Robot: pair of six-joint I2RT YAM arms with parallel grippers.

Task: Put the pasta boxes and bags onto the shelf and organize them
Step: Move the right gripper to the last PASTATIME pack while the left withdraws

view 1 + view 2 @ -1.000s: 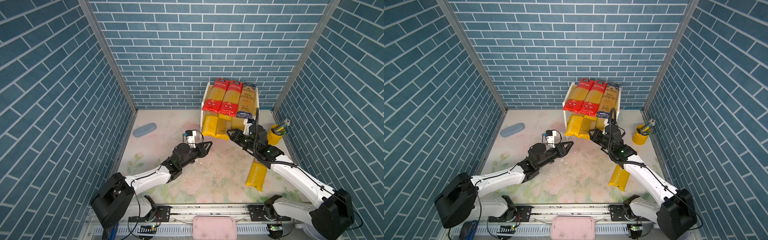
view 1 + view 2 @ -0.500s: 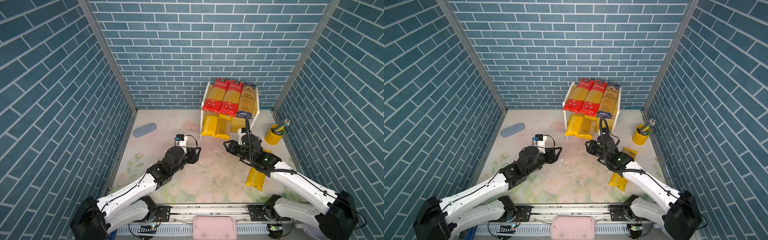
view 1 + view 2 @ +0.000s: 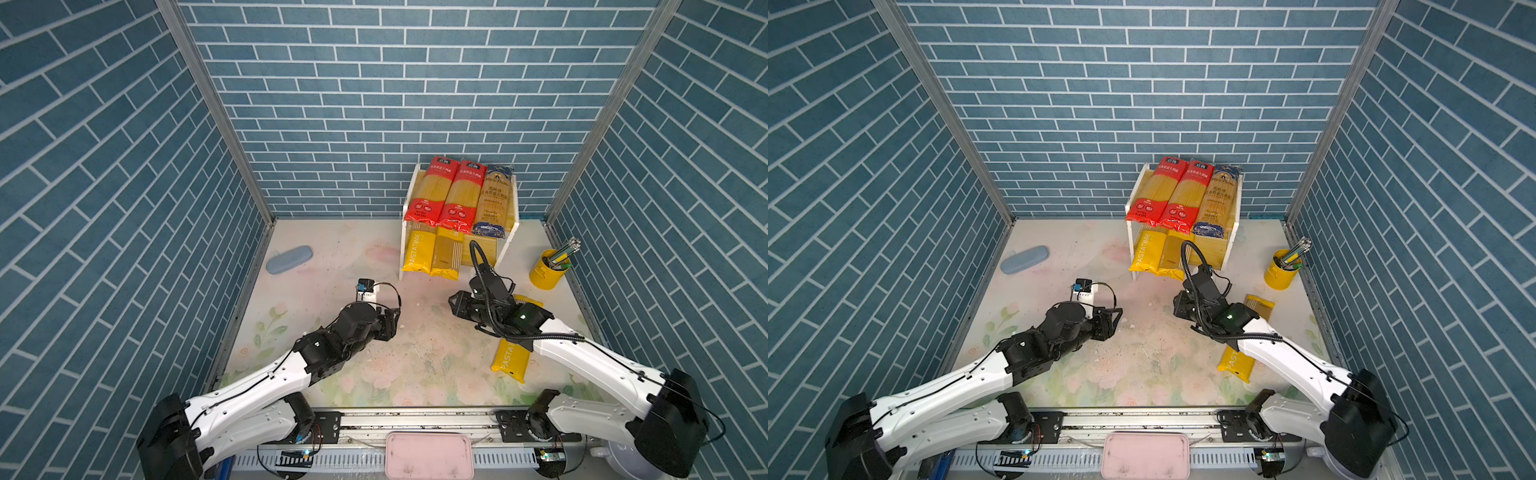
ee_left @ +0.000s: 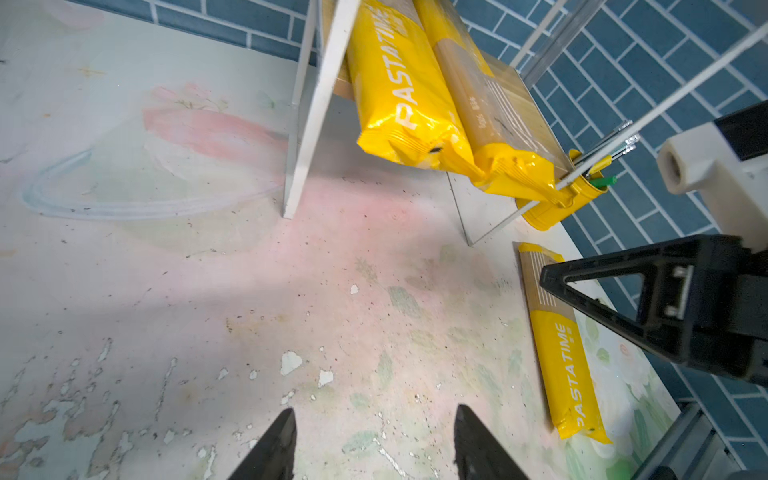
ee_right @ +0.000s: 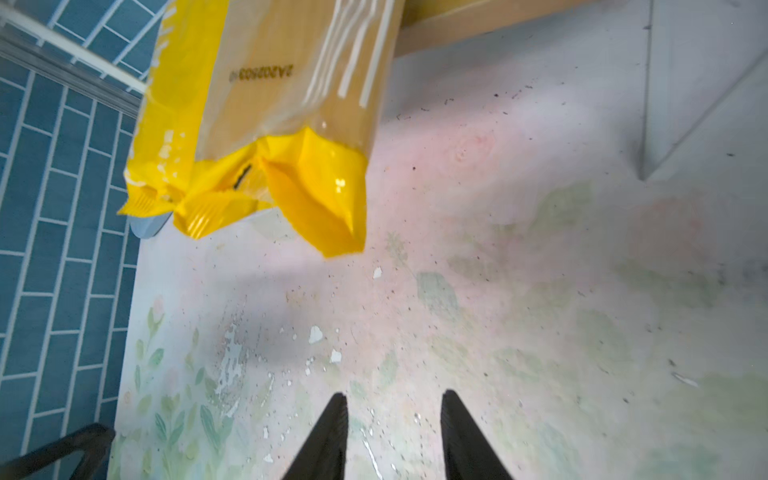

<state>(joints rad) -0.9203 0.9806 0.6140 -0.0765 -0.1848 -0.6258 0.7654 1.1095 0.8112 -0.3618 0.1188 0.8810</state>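
Hovering low over the desk [image 3: 332,257], the left arm [image 3: 266,374] is holding its jaws apart with nothing between them, and the right arm [image 3: 598,361] is likewise showing parted, empty jaws. At 1 o'clock the shelf [image 3: 409,195] is carrying a red packet [image 3: 432,191], a second red packet [image 3: 459,195] and a blue-ended packet [image 3: 494,199] side by side on its upper board. A yellow PASTATIME packet [image 3: 417,253] and a striped packet [image 3: 448,255] are overhanging the lower board's front edge. A loose PASTATIME packet [image 3: 511,359] is lying flat at 4 o'clock, partly under the right arm.
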